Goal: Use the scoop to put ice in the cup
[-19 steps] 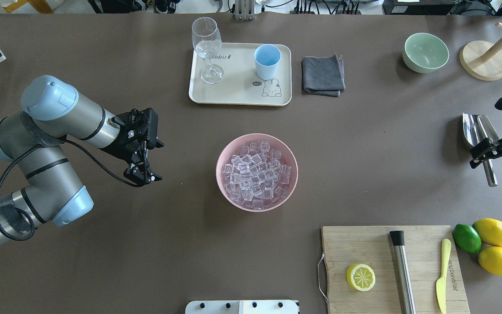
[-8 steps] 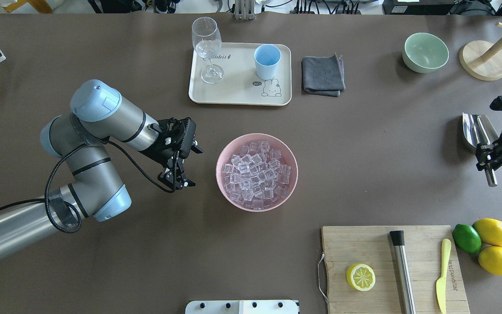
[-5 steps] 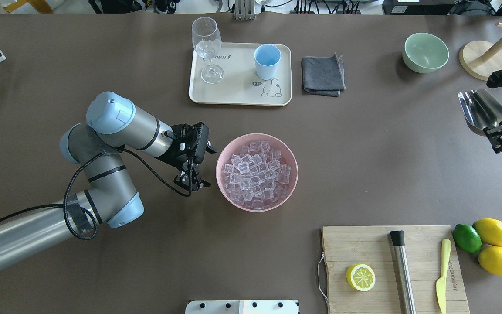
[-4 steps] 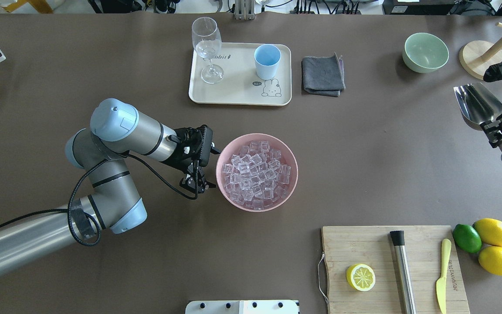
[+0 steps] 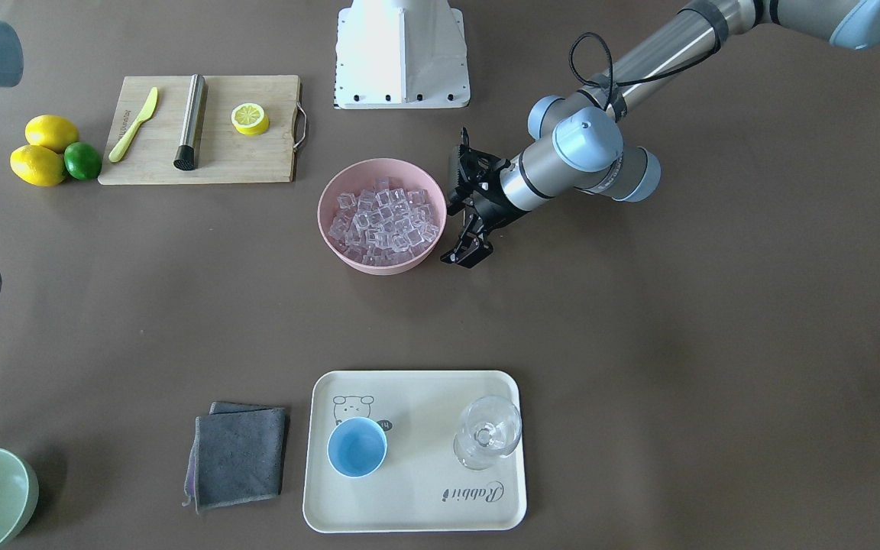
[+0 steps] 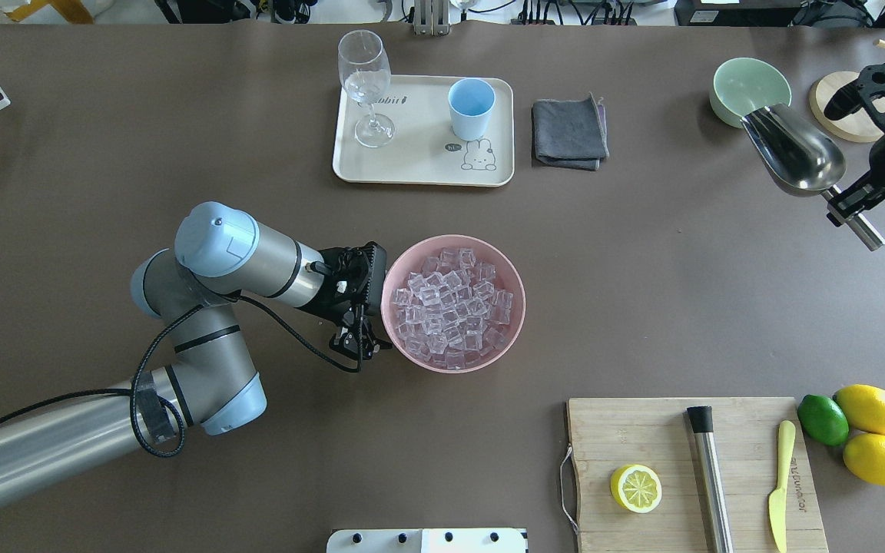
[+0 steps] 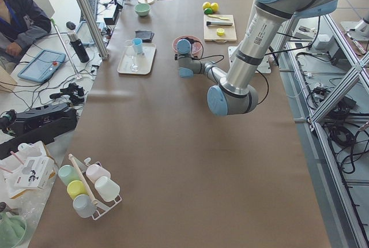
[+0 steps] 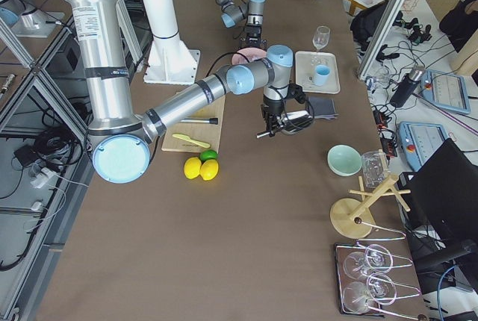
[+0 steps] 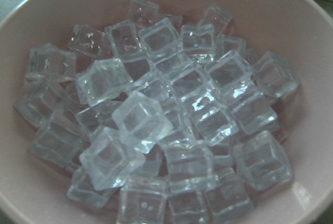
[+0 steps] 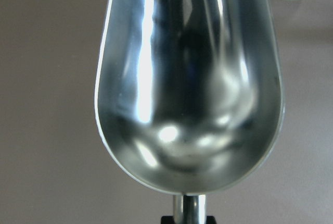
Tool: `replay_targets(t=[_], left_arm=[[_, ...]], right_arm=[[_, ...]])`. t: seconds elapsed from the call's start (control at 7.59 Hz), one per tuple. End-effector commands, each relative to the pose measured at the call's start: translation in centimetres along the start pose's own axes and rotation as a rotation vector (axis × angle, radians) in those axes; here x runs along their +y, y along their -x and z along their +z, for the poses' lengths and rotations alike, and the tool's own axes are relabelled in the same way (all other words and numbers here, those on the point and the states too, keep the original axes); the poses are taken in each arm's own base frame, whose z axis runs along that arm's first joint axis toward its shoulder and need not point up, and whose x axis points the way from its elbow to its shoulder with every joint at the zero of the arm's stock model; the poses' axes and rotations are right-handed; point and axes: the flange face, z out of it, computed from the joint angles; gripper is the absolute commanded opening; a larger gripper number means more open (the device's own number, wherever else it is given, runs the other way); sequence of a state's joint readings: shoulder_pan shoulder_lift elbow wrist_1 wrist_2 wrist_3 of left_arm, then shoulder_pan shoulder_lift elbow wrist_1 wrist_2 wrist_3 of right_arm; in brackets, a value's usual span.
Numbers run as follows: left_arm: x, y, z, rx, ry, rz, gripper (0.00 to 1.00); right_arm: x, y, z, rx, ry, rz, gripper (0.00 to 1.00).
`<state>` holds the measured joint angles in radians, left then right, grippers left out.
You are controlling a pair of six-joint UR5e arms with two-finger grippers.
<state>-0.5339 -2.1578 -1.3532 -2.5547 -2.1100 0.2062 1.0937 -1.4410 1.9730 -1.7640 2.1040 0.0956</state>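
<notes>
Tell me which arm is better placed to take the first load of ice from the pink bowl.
The right: the right gripper is clamped on the scoop handle, trough empty. The left gripper is empty beside the pink bowl of ice, so it could at most steady that.

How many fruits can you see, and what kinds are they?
Whole lemons: 2
Lime: 1
Lemon half: 1
Total: 4
</notes>
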Motion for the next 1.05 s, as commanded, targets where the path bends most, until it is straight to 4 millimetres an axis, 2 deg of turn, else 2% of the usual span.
replay_targets(t=[0.0, 0.13, 0.4, 0.53, 0.66, 0.79, 0.92], left_arm=[[0.4, -0.1, 0.4, 0.005, 0.008, -0.005, 0.98], [0.6, -0.1, 0.4, 0.004, 0.010, -0.008, 0.98], [0.6, 0.3, -0.1, -0.004, 0.006, -0.011, 0.98], [0.8, 1.0, -0.9, -0.013, -0.003, -0.015, 0.98], [1.1, 1.5, -1.7, -0.007, -0.018, -0.019, 0.98], [1.8, 1.1, -2.1, -0.011, -0.044, -0.042, 0.98], [2.3, 0.8, -2.3, -0.015, -0.061, -0.054, 0.98]], right_arm=[[-0.8, 1.2, -2.2, 0.019, -0.066, -0.361, 0.00], [-1.6, 1.7, -3.2, 0.053, -0.089, -0.483, 0.00], [-2.7, 3.4, -3.2, 0.119, -0.039, -0.754, 0.00], [-4.7, 5.2, -4.8, 0.147, 0.002, -0.838, 0.00], [-6.2, 9.0, -5.0, 0.162, 0.042, -0.898, 0.00], [-6.9, 11.1, -4.6, 0.182, 0.061, -0.965, 0.00], [-8.5, 13.2, -5.7, 0.181, 0.120, -1.025, 0.00]])
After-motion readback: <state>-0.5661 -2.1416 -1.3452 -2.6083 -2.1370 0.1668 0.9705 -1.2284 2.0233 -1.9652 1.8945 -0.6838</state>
